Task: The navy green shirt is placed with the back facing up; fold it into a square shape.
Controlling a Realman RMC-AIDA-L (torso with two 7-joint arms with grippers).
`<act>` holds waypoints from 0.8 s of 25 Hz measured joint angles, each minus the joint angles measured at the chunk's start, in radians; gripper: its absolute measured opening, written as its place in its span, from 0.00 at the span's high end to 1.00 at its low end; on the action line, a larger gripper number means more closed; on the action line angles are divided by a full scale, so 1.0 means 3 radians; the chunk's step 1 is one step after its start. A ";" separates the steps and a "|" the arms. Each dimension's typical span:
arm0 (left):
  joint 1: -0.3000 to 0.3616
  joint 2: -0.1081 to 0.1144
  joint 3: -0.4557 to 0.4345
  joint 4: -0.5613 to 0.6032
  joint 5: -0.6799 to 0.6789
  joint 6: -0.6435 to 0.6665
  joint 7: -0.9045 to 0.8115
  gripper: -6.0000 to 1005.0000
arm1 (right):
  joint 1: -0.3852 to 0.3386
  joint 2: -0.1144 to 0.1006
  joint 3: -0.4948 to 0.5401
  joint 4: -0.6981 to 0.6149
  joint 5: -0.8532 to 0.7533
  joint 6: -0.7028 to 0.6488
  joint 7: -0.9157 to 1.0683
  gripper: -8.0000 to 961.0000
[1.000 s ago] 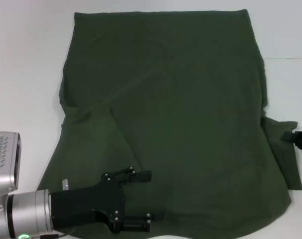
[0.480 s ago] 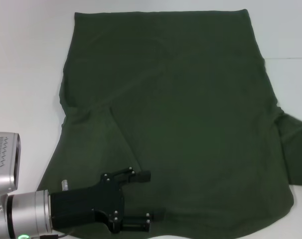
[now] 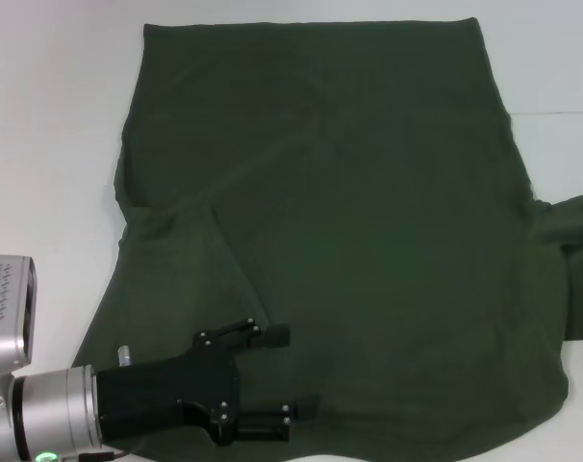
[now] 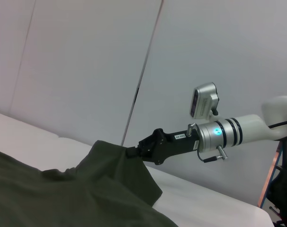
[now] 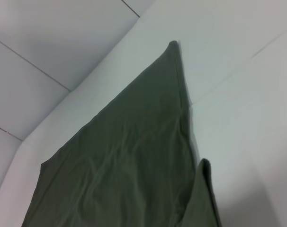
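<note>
The navy green shirt lies spread flat over the white table, with its left sleeve folded in onto the body. My left gripper is open just above the shirt's near left part, nothing between its fingers. The right gripper is out of the head view. In the left wrist view my right gripper is shut on the right sleeve, holding a raised peak of fabric above the table. That sleeve runs off the head view's right edge. The right wrist view shows only shirt fabric, table and wall.
Bare white table surrounds the shirt on the left, far and right sides. A grey panelled wall stands behind the table. The right arm's silver wrist with its camera hangs over the table's right side.
The right gripper has moved out of the head view to the right, drawing the right sleeve outward and up. The left gripper has hardly moved.
</note>
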 joint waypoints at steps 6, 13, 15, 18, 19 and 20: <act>-0.0006 -0.0009 0.0000 -0.0006 -0.0013 0.0002 -0.0005 0.07 | 0.0048 -0.0041 -0.0031 -0.0121 -0.0015 -0.0013 -0.0002 0.97; -0.0001 -0.0005 0.0000 -0.0052 -0.0060 0.0010 -0.0005 0.07 | 0.0150 -0.0071 -0.0186 -0.0243 -0.0029 0.0053 -0.0002 0.96; -0.0001 -0.0004 0.0000 -0.0052 -0.0060 0.0011 -0.0005 0.07 | 0.0185 -0.0079 -0.0217 -0.0266 -0.0059 0.0067 -0.0002 0.96; 0.0001 -0.0003 0.0000 -0.0055 -0.0060 0.0015 -0.0007 0.07 | 0.0248 -0.0085 -0.0270 -0.0277 -0.0140 0.0093 -0.0002 0.96; 0.0002 -0.0003 0.0000 -0.0060 -0.0060 0.0017 -0.0008 0.07 | 0.0266 -0.0085 -0.0291 -0.0280 -0.0166 0.0105 -0.0007 0.96; 0.0002 -0.0003 0.0000 -0.0067 -0.0060 0.0017 -0.0009 0.07 | 0.0283 -0.0082 -0.0319 -0.0285 -0.0196 0.0126 -0.0015 0.96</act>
